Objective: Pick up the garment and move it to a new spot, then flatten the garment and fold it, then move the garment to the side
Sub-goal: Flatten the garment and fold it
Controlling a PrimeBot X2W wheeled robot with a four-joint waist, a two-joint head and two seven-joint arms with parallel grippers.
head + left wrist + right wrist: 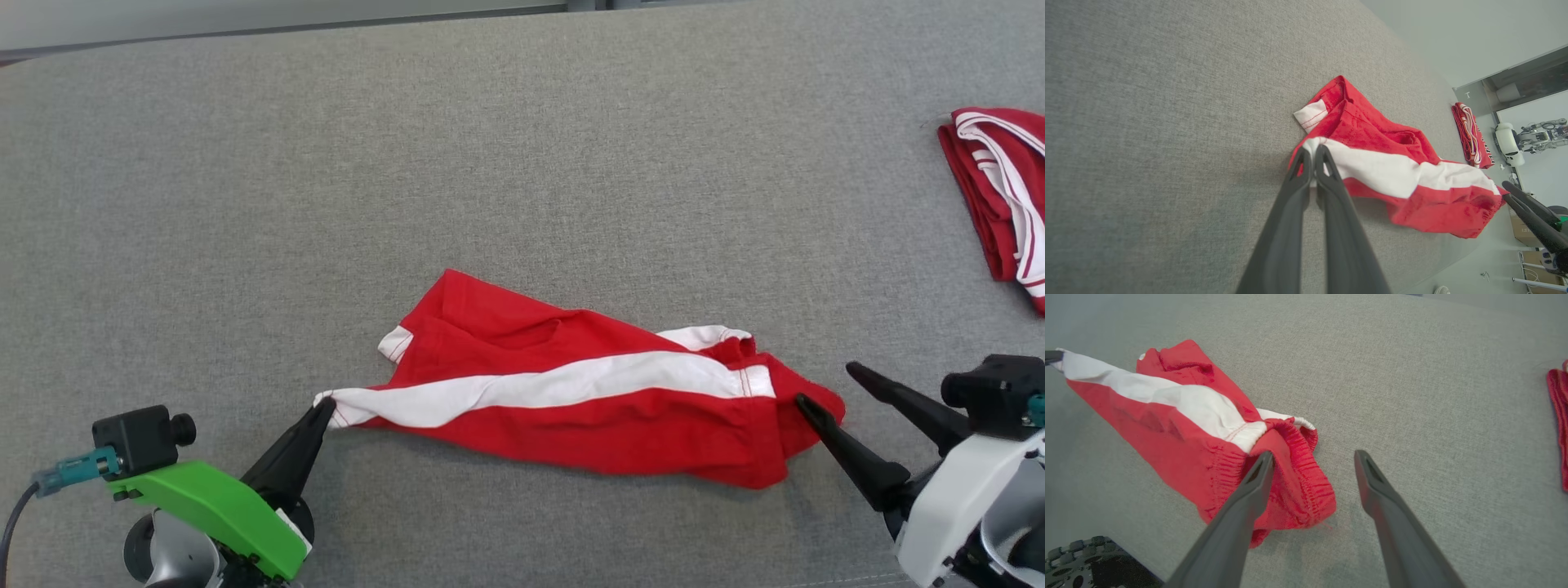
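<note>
Lying stretched out on the grey cloth top, the garment is a pair of red shorts with a wide white stripe running along it. It is a bit crumpled, and one leg is bunched up behind the stripe. At one end of the garment, the left gripper has its two dark fingers pressed tight together on the white corner, pinching it. The cloth is pulled into a point there. At the other end of the garment, by the stretchy waistband, the right gripper has its fingers spread wide apart. One finger reaches over the red waistband, and the other sits over the bare grey top just beside the garment. This gripper holds nothing. Well apart from the garment, out past its waistband end, a second red and white cloth lies folded on the same grey top.
</note>
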